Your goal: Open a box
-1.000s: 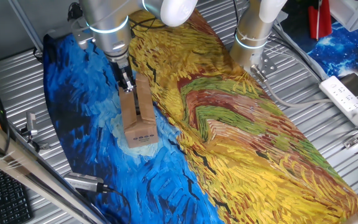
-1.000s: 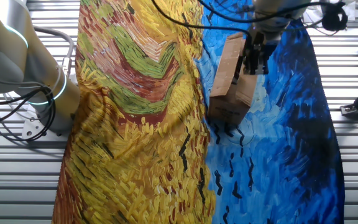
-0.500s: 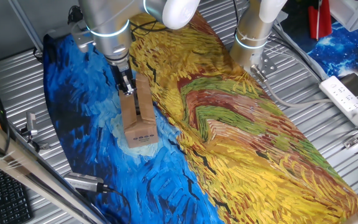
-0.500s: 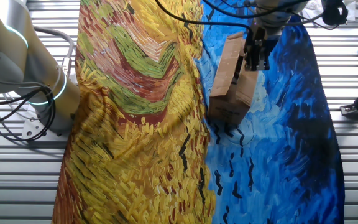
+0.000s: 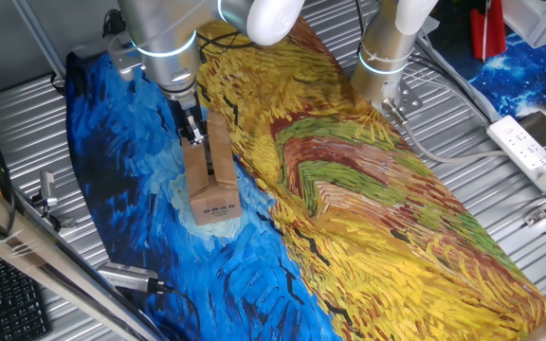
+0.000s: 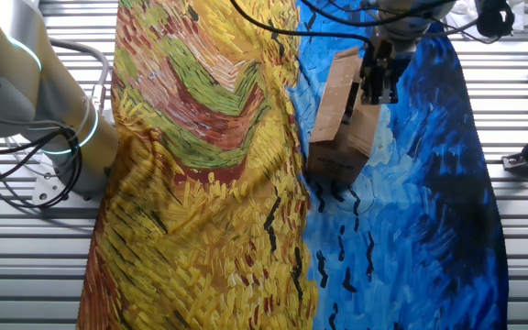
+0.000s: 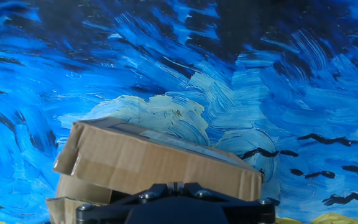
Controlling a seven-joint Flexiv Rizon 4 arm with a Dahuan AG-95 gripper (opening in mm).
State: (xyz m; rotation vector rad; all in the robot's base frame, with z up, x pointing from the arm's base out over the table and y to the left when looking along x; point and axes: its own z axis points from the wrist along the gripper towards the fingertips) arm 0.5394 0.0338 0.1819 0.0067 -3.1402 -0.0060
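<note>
Ribbed metal table (image 5: 27, 123); painted cloth (image 5: 368, 208); box (image 5: 211, 185) atop.

The box (image 5: 210, 180) is matt brown cardboard on a brushstroke-printed cloth (image 5: 368, 208).

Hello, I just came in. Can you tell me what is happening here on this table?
A robot arm is working on a small brown cardboard box that lies on a blue and yellow painted cloth. Its claw is at the far end of the box, at the edge of a top flap. That flap stands raised in the other fixed view, so the box is partly open. Whether the claw pinches the flap cannot be seen.
</note>
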